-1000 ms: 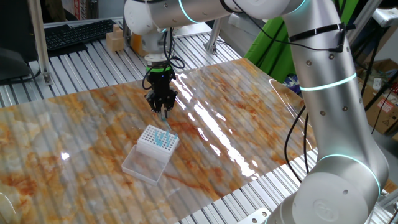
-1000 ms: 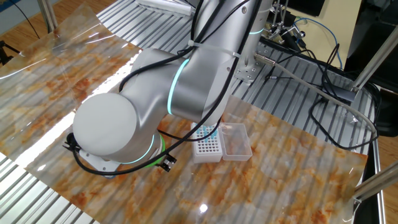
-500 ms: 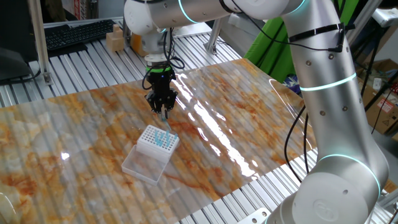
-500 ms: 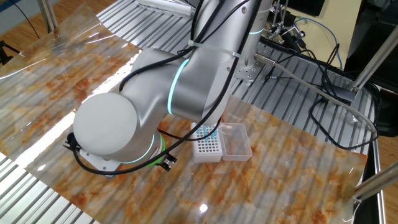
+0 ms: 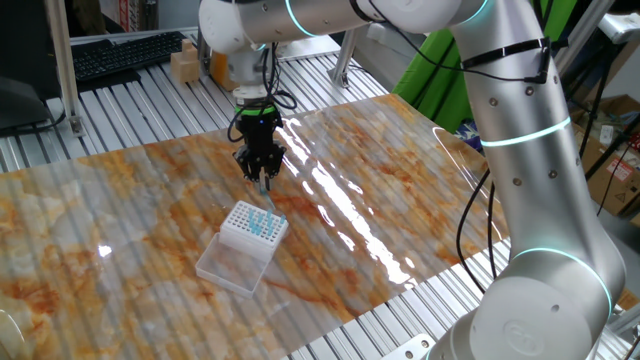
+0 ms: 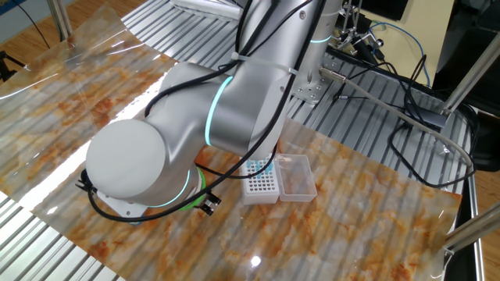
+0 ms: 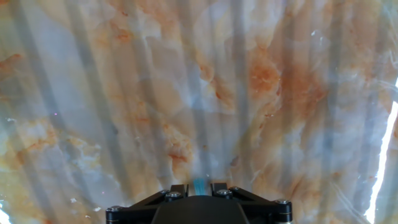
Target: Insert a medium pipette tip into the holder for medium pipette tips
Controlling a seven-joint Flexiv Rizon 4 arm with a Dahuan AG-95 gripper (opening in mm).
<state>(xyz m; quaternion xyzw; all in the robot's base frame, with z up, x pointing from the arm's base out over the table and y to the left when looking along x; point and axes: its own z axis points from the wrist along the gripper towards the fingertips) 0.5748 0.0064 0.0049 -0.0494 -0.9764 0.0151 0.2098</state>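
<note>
The silver arm (image 5: pixel 520 150) is reaching in from the right of one fixed view, bending at its upper joints and angling back down toward the middle of the tabletop (image 5: pixel 120 210). Its black hand (image 5: pixel 263 182) is pointing steeply downward, tilted rather than plumb, and hanging above the surface. The two fingers (image 5: pixel 257 170) are drawn close together and pinching the medium pipette tip (image 5: pixel 264 185), whose pale-blue end is poking out below them. In the hand view, the tip is showing between the finger bases. In the other fixed view, the arm's bulky joints are hiding the hand.
</note>
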